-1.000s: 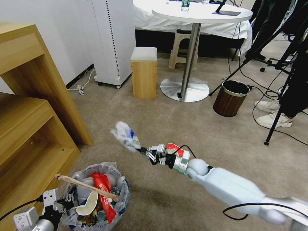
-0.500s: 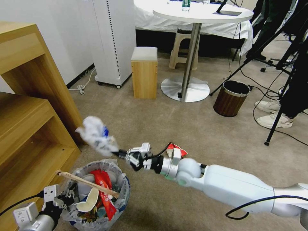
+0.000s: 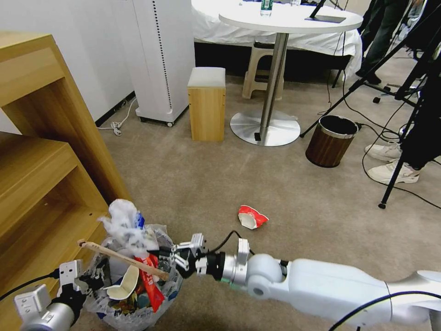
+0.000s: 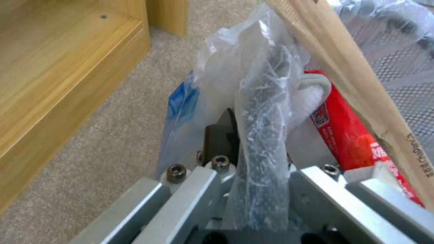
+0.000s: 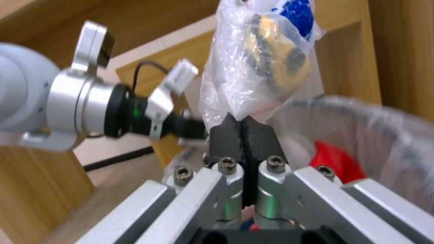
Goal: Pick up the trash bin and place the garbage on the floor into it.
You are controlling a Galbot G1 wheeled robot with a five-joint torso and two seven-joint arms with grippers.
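Note:
The trash bin [image 3: 133, 315] hangs at the lower left, lined with crinkly plastic and full of garbage: a wooden stick [image 3: 119, 259] lies across a red wrapper [image 3: 149, 281]. My left gripper [image 3: 94, 281] is shut on its near rim; in the left wrist view the left gripper [image 4: 244, 125] clamps the bag-covered rim [image 4: 264, 101]. My right gripper [image 3: 157, 254] is shut on a crumpled clear plastic bag [image 3: 124, 225] with a blue patch, held just above the bin's opening. The right wrist view shows the right gripper [image 5: 244, 130] pinching that bag [image 5: 257, 67]. A crushed red cup [image 3: 251, 217] lies on the floor [image 3: 206, 184].
A wooden shelf unit [image 3: 41, 161] stands close on the bin's left. Farther off are a wooden stool [image 3: 206, 105], a round table's pedestal [image 3: 265, 126], a brown wood-grain bin [image 3: 330, 140], tripod legs and cables [image 3: 390, 174], and a person's shoes [image 3: 390, 172].
My right arm has swung left and up, carrying the crumpled plastic bag from over the open floor to just above the bin. The red cup on the floor is now uncovered.

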